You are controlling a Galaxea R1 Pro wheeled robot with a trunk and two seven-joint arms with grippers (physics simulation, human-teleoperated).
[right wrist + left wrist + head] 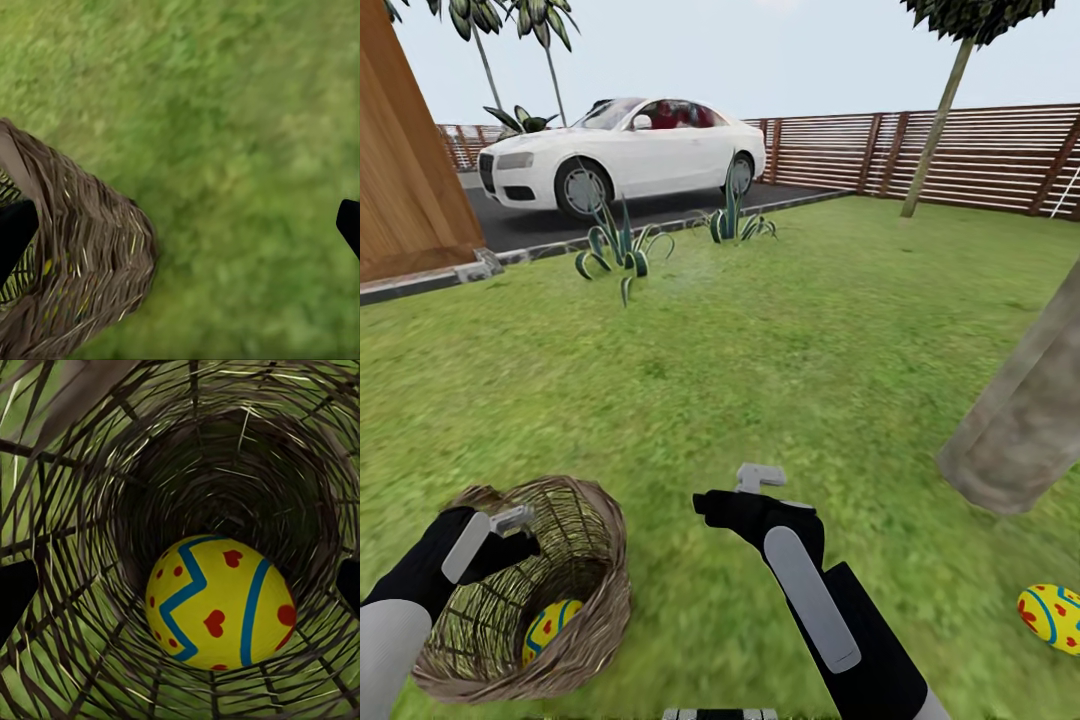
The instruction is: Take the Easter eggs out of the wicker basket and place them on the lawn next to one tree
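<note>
The wicker basket [585,590] rests on the lawn [780,340] at the lower left, tipped toward me. One Easter egg [550,628] lies inside it, yellow with blue zigzags and red marks, large in the left wrist view [220,604]. My left gripper [510,525] hovers open over the basket's mouth [181,585], its fingertips [15,592] spread wide and apart from the egg. Just right of the basket [82,255], above bare grass, my right gripper [760,480] is open and empty [181,229]. Another Easter egg [1050,617] lies on the grass near the thick tree trunk [1025,420] at right.
A white car [625,150] is parked on the dark driveway [560,220] beyond the lawn. Two spiky plants [615,250] line the grass edge. A wooden wall [410,160] stands at the left, with a slat fence [960,155] and a thin-trunked tree [935,130] behind.
</note>
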